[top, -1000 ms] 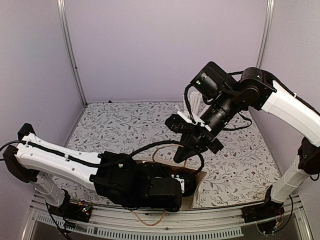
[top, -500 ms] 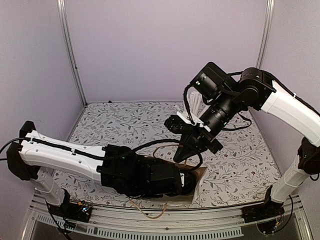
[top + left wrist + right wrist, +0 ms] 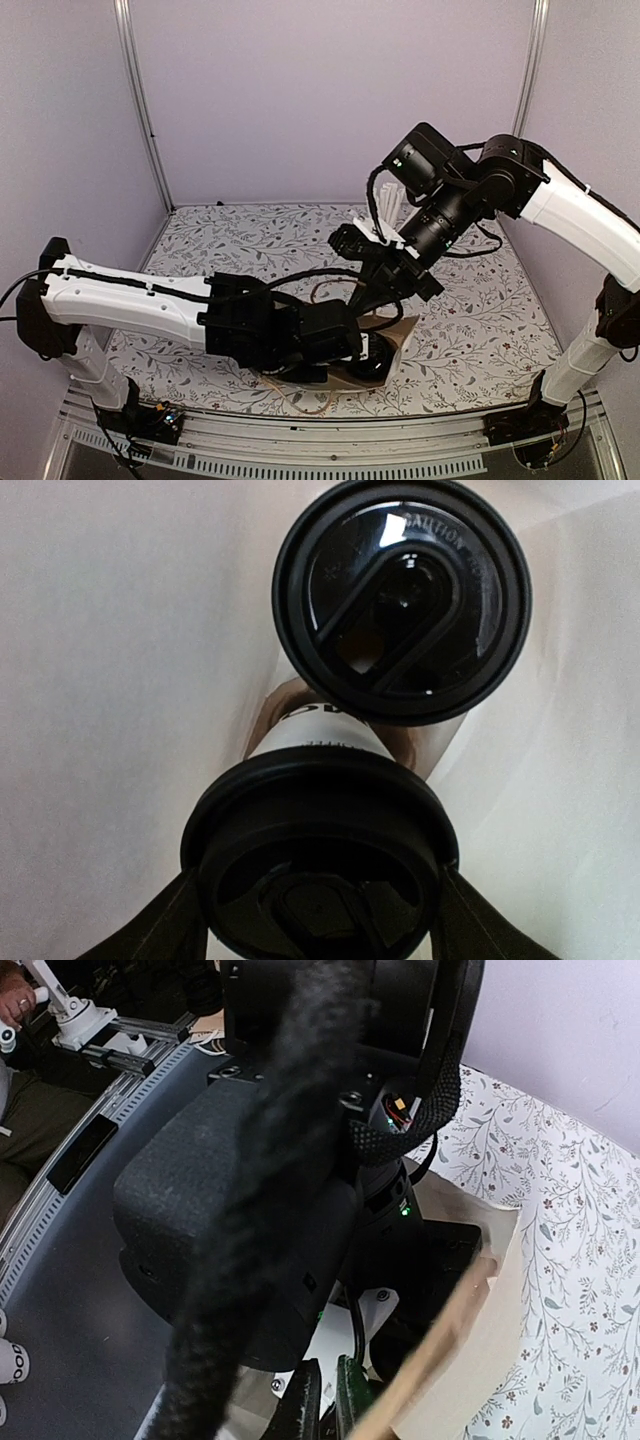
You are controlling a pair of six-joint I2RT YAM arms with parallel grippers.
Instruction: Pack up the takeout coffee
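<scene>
We are finding the walls of the paper bag [image 3: 120, 680] hemming in our left gripper [image 3: 320, 915] on both sides; another lidded cup [image 3: 400, 600] is blocking the way ahead.

Lilac walls [image 3: 330, 90], floral tablecloth [image 3: 250, 240] — metal corner posts [image 3: 141, 100]

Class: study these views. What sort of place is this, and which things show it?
Most likely a robot lab test cell, not a café: a left arm and right arm mounted at the edge of a floral table, plain walls on metal posts, plus a paper bag and lidded cups.
</scene>
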